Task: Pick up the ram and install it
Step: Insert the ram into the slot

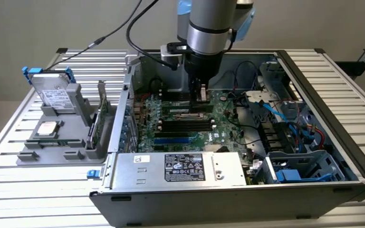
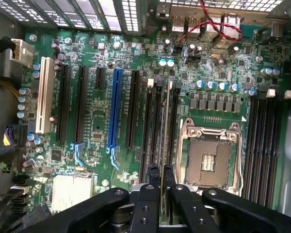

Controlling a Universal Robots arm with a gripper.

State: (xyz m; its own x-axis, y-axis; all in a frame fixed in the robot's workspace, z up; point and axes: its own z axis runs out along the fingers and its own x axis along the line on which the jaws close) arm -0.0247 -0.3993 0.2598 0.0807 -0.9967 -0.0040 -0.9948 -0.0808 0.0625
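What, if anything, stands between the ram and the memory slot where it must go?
Nothing visible does. The end effector holds the ram edge-on, lined up along the black memory slots beside the CPU socket; no cable or card crosses them.

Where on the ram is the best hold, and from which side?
Its upper long edge, from above, pinching the two flat faces, as the gripper does: the ram stands on edge over the black slots, leaving its contact edge free.

Robotics lab: opened computer case (image 1: pixel 233 202) on slatted metal table (image 1: pixel 30 190)
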